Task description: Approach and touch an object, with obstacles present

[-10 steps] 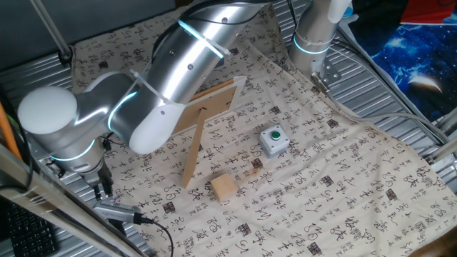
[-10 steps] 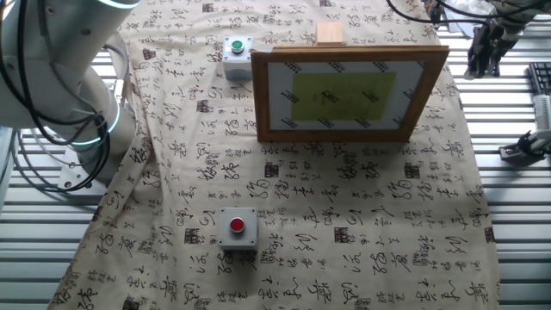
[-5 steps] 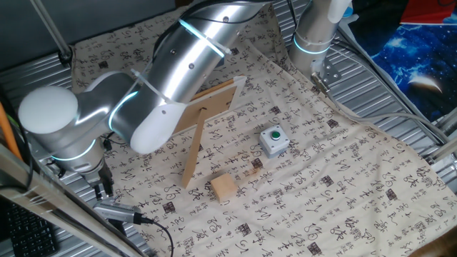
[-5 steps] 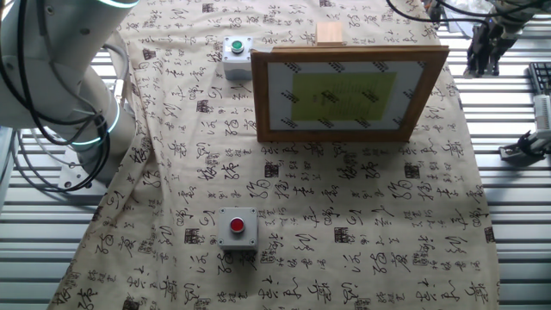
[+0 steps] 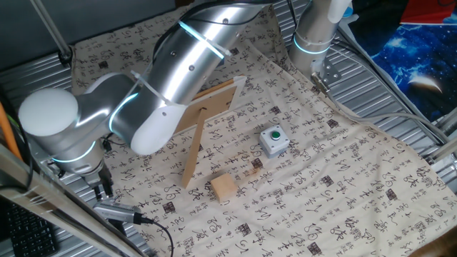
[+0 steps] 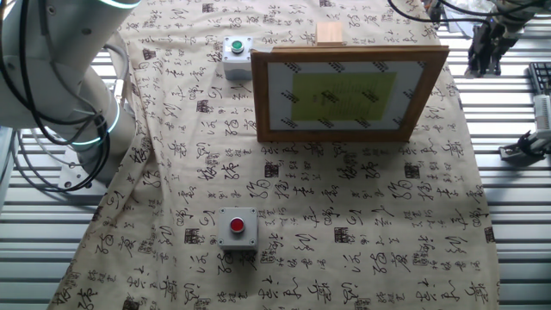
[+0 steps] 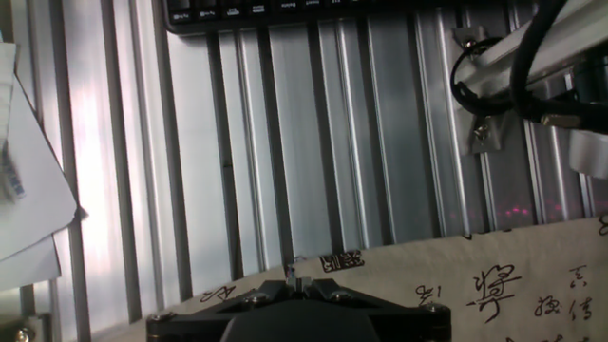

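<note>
The small plain wood cube [image 5: 223, 187] lies on the patterned cloth near its front edge; in the other fixed view it [image 6: 330, 34] peeks out behind the picture frame [image 6: 349, 93]. The frame stands on its prop leg [image 5: 193, 153]. A grey box with a green button [image 5: 273, 140] [image 6: 234, 55] sits to one side of the cube. A grey box with a red button [image 6: 238, 228] sits on the other side of the frame. My gripper [image 5: 102, 185] [image 6: 482, 52] [image 7: 296, 276] hangs shut and empty over the metal slats at the cloth's edge, well away from the cube.
The arm's silver links [image 5: 178, 71] arch over the frame. A keyboard [image 7: 285, 9], a paper sheet [image 7: 28, 209] and a cabled bracket [image 7: 513, 76] lie on the slatted table [image 7: 285, 142] near the gripper. A silver camera is mounted beside it.
</note>
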`<state>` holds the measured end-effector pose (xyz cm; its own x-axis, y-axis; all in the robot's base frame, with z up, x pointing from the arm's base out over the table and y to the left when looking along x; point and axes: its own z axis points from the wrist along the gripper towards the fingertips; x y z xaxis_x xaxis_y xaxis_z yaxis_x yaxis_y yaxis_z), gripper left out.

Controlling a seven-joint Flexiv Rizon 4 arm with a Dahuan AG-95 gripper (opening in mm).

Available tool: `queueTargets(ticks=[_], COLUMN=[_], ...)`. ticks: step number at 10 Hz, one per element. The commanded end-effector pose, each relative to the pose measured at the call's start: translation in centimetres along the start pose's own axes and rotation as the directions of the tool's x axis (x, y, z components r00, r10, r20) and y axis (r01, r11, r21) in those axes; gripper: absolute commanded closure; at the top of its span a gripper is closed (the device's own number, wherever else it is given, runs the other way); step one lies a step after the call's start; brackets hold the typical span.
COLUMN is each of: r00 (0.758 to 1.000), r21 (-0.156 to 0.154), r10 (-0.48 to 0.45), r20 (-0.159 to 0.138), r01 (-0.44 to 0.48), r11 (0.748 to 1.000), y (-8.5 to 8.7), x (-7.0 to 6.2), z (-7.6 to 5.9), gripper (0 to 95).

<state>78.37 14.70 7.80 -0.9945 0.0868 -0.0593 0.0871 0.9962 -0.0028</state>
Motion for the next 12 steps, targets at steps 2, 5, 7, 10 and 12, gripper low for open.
queueTargets(ticks=[2,5,7,10,12], r00=[0.998,0.991,0.990,0.992,0.992], r21=[-0.008,-0.014,-0.023,-0.018,-0.019], r10=[-0.061,-0.131,-0.137,-0.129,-0.125], r20=[0.008,-0.003,0.011,0.005,0.003], r01=[0.061,0.131,0.138,0.129,0.125], r11=[0.998,0.991,0.990,0.991,0.992], y=[0.00,0.00,0.00,0.00,0.19], x=[0.00,0.00,0.00,0.00,-0.01], z=[-0.01,-0.01,-0.01,-0.01,0.07], gripper=[95.0,95.0,95.0,95.0,95.0])
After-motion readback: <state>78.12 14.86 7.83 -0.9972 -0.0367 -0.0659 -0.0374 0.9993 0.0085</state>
